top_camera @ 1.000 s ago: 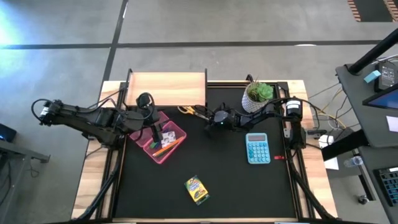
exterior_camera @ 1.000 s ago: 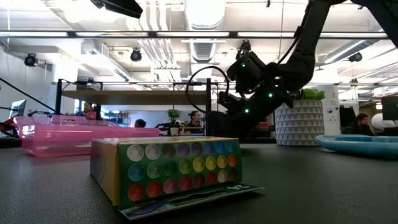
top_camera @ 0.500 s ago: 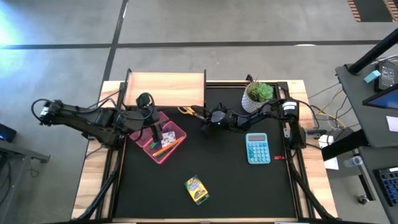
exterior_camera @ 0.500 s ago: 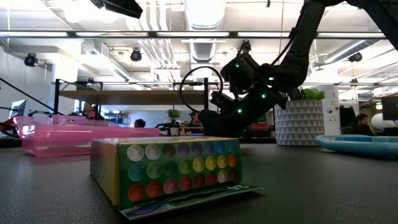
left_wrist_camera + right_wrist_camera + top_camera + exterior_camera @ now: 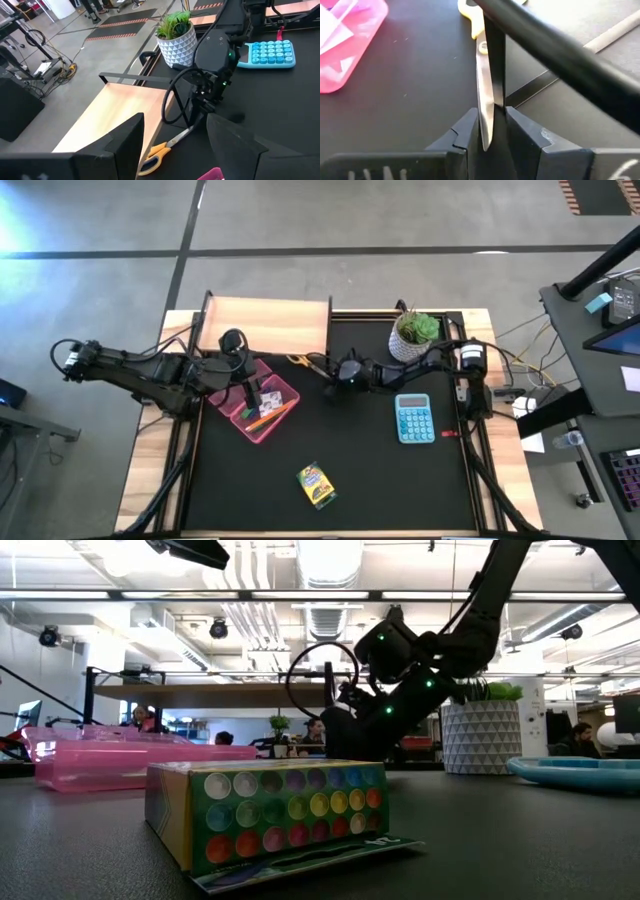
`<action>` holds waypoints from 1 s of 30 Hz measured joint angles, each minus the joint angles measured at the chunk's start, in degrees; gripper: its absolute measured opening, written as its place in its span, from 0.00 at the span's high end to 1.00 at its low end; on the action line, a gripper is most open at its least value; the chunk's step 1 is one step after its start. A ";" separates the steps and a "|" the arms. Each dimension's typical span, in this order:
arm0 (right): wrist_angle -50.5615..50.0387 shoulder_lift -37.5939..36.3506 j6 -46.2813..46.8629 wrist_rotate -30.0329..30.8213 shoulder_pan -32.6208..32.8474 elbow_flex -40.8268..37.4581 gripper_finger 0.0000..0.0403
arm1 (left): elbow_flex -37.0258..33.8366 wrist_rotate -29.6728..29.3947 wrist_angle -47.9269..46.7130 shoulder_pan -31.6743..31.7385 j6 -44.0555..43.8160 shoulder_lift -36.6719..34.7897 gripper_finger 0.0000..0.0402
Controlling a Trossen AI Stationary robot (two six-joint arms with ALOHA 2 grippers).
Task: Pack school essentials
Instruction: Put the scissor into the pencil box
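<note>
Two dark fingers of the right gripper (image 5: 490,132) now press on the thin metal blades of the scissors (image 5: 484,95). A second ago these fingers were wide apart, and they have squeezed in a lot since then. In the right wrist view the blades sit right between the pads, touching both. So the right gripper is closed on the scissors.

From above, the right gripper (image 5: 332,376) has slid a little toward the wooden tray (image 5: 266,323) and the yellow handles (image 5: 298,359). The scissors lie on the black table (image 5: 380,470), near its back edge, just beside the wooden tray. I cannot tell if they are lifted off the table yet.

This means the grab looks done. I think the next job is to lift the scissors and carry them over to the pink box (image 5: 283,407). The blades are thin and smooth, so they could slip or swing in the grip.

The left gripper (image 5: 254,393) hangs over the pink box with its fingers spread wide, holding nothing. It has not moved in the last second. Pencils (image 5: 262,420) and a small white square (image 5: 270,398) are in the pink box.

The crayon box (image 5: 316,484) sits alone on the table near the front, well apart from both arms. The blue calculator (image 5: 413,418) lies near the right arm. The potted plant (image 5: 414,335) stands at the back.
</note>
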 joint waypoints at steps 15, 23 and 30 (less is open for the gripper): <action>-2.89 -2.45 0.17 -1.51 1.34 -0.11 0.86 | 0.00 0.00 0.02 0.00 0.00 0.00 0.50; -11.88 -7.77 -4.02 -7.70 1.47 -0.15 0.86 | 0.00 0.00 0.05 -0.02 0.00 0.00 0.50; -14.11 -9.75 -4.07 -8.97 2.47 -0.28 0.86 | -0.02 0.02 0.08 0.00 -0.03 0.00 0.50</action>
